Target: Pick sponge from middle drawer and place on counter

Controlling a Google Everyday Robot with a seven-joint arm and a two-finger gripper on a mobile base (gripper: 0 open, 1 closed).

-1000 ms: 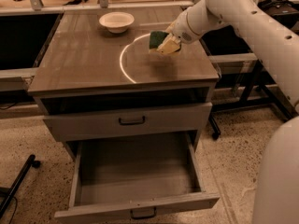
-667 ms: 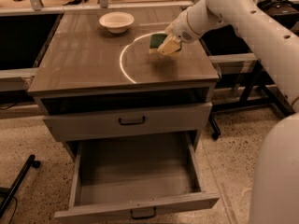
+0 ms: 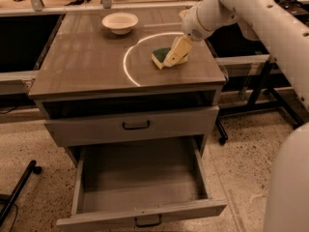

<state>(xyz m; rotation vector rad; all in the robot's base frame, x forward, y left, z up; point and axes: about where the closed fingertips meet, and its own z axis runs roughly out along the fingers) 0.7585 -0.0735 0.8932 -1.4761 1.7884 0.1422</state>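
Surface edges: the counter (image 3: 87,62) fills the upper middle of the frame. Its front edge runs above the upper drawer (image 3: 96,129), and its right edge lies just beyond the pincer.
Open room: bare surface spreads left of the white arc (image 3: 126,64) and along the front edge. The speckled floor is open at the lower left, apart from a dark leg (image 3: 19,192).
Middle drawer (image 3: 145,215): pulled fully out at the bottom of the frame, with nothing visible inside it.
Upper drawer: closed.
Bowl (image 3: 119,21): white, upright, upper left of the surface, well apart from the sponge. Nothing is visible in it.
Sponge (image 3: 160,56): on the surface inside the arc, right of centre, green face up with a yellow edge showing.
Pincer (image 3: 173,58): angled down from the upper right, touching the sponge's right side. It is open and has released the sponge.
Arm (image 3: 251,8): crosses the upper right corner.
Change: the sponge is now lower in the frame than a second ago. The bowl and both drawers are unmoved.
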